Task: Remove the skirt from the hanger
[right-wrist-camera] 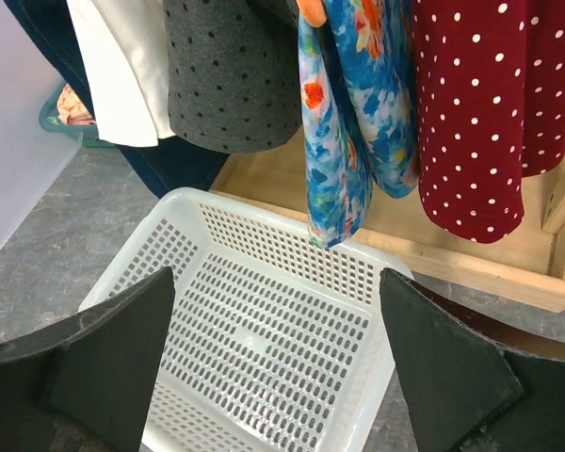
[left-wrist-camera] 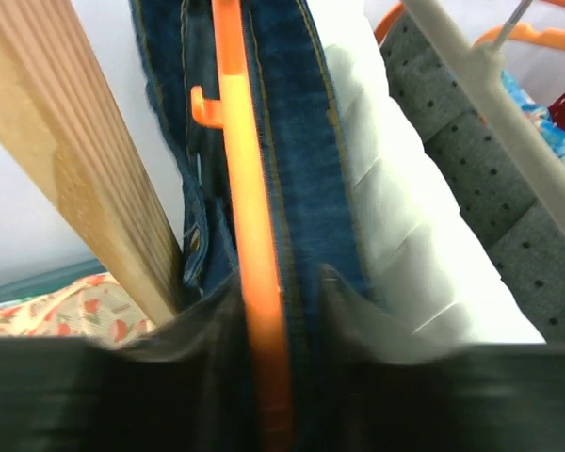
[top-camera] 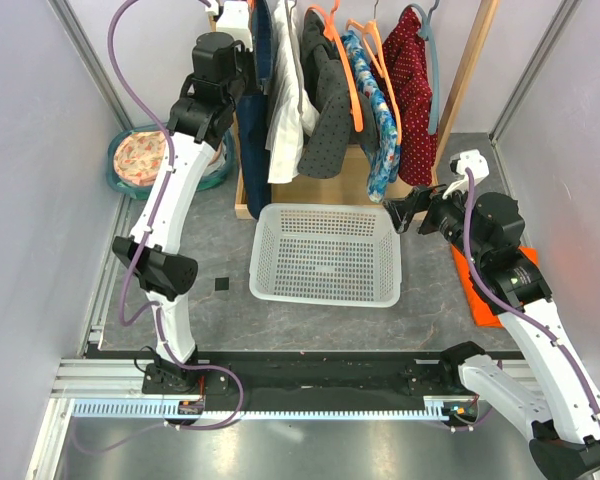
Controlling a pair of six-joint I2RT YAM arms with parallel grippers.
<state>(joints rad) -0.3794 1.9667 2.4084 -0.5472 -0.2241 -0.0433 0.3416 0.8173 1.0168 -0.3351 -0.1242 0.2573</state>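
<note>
The left jaws are standing around the orange hanger (left-wrist-camera: 254,235) and the waistband of the denim skirt (left-wrist-camera: 301,141), with the blurred fingers (left-wrist-camera: 193,377) sitting at nine and three o'clock of the hanger's bar; the blur is hiding whether they are pinching the cloth or only flanking it, so I cannot tell; the right jaws are spread wide, their dark fingers (right-wrist-camera: 94,363) hovering apart above the white basket (right-wrist-camera: 193,200) and holding nothing; in the top view the skirt (top-camera: 252,130) is hanging on the rack at about eleven o'clock of the basket, still on its hanger, just beside a wooden post (left-wrist-camera: 85,179) at its nine o'clock side; a white garment (left-wrist-camera: 405,245) is pressing against the skirt at its three o'clock side; further along the rail, towards three o'clock, a grey dotted garment (top-camera: 325,140), a blue floral one (top-camera: 380,120) and a red dotted one (top-camera: 415,90) are hanging side by side; the basket is sitting on the grey bench (top-camera: 220,320) at six o'clock of the rack's wooden base (right-wrist-camera: 452,254); the right arm is holding its jaws near the basket's two o'clock corner; a teal tub (top-camera: 112,165) with patterned cloth is lying at ten o'clock of the basket, well apart from it.
</note>
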